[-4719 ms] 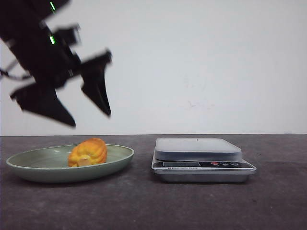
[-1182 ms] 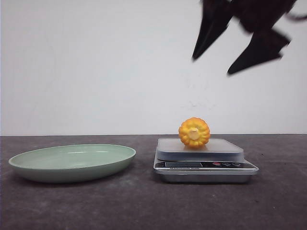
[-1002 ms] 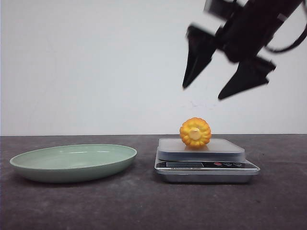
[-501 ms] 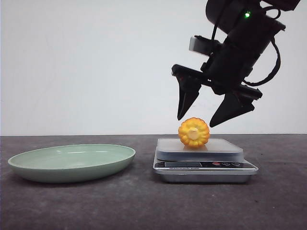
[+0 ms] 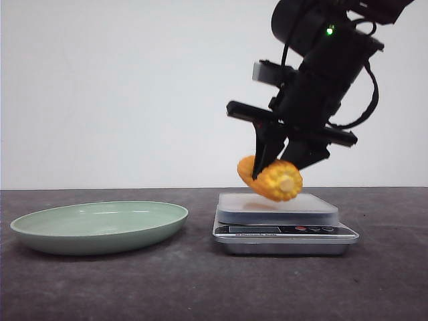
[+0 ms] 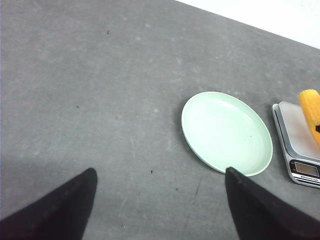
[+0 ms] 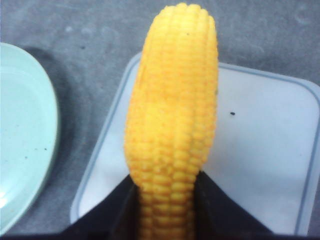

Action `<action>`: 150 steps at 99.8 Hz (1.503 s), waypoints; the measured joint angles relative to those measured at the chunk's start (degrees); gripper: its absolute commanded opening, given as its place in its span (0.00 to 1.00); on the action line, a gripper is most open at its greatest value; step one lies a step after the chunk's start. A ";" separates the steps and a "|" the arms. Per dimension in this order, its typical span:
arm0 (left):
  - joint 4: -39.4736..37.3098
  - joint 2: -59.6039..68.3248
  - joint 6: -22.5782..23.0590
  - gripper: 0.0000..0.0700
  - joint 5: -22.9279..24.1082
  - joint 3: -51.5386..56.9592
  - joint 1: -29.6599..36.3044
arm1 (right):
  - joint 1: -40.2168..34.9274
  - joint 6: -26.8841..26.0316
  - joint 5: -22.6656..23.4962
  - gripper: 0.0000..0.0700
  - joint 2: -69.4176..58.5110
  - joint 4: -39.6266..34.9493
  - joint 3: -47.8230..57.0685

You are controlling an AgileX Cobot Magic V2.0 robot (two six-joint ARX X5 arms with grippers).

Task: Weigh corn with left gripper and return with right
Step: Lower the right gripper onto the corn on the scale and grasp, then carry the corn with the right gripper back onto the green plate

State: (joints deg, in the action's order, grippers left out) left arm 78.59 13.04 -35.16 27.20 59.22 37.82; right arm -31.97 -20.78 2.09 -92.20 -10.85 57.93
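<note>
My right gripper (image 5: 284,167) is shut on the orange-yellow corn (image 5: 271,179) and holds it tilted just above the scale's white platform (image 5: 277,207). In the right wrist view the corn (image 7: 172,130) fills the middle, clamped between the two black fingers (image 7: 117,212), with the platform (image 7: 260,150) under it. The green plate (image 5: 100,226) sits empty at the left. My left gripper (image 6: 160,175) is open and empty, high above the table; it does not show in the front view. From it I see the plate (image 6: 227,132), the scale (image 6: 300,150) and the corn (image 6: 311,110).
The scale's silver base with display and buttons (image 5: 284,232) faces the front. The dark grey table (image 5: 200,287) runs to a white wall at the back. The plate's rim (image 7: 25,145) lies close beside the scale in the right wrist view.
My right gripper came down onto the corn on the scale, shut on it and lifted it, tilting it off the platform. Earlier the left gripper had moved the corn from plate to scale.
</note>
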 measured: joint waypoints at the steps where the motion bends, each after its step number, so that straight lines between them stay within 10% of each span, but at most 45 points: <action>1: 0.00 0.00 0.00 0.66 0.00 0.00 0.00 | -0.09 0.04 0.00 0.00 0.33 -0.02 0.00; 34: -1.29 0.00 0.00 0.67 0.02 0.00 0.00 | -9.29 1.29 -0.28 0.00 7.10 0.15 9.77; 84: -4.72 0.00 0.68 0.66 0.00 0.00 -0.04 | -19.56 0.57 -3.17 0.00 -15.96 -1.31 24.26; 107: -4.42 0.00 0.70 0.66 -0.39 0.00 -0.04 | -19.30 -0.33 -1.14 0.61 -22.56 -2.56 24.26; 150: -2.73 0.00 0.83 0.66 -0.57 -0.02 -0.04 | -16.15 1.16 -0.35 0.63 -17.20 -8.28 24.20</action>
State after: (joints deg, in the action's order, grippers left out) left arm 75.85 13.04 -34.33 26.63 59.20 37.78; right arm -48.12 -19.62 1.74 -109.40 -19.14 82.13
